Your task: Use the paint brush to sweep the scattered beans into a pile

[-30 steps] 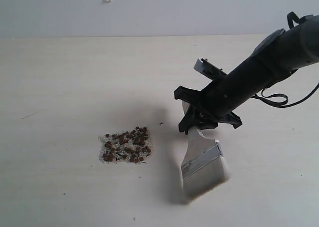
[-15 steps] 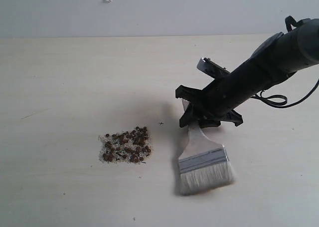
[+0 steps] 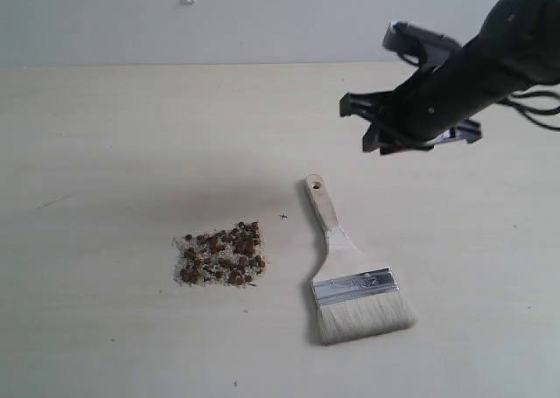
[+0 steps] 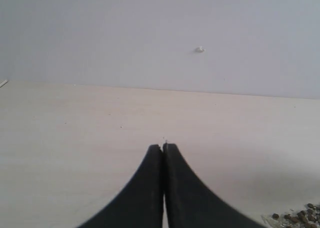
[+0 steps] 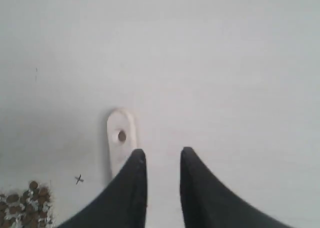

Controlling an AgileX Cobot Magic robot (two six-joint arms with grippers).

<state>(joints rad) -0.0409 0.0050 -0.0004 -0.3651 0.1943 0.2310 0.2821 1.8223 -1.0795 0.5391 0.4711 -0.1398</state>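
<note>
Brush: the paint brush [image 3: 346, 267] lies flat on the bench [image 3: 122, 136] with nothing gripping it. In the exterior view its bristles are toward the bottom and its holed handle end points up.
Pile: the beans [image 3: 219, 254] sit mixed with whitish grains in one compact pile, left of the brush and clear of it.
Mark: a small cross mark [image 3: 283, 215] is on the bench between the pile and the brush handle.
Right gripper: the right gripper [image 3: 359, 124] hangs in the air beyond the handle end. Its jaws are spread a little and nothing is between them. In the right wrist view the handle tip [image 5: 121, 137] shows just past one finger.
Left gripper: the left gripper [image 4: 163, 149] is pressed together on nothing, with bare bench ahead and a few beans [image 4: 298, 217] at the corner of its view.
</note>
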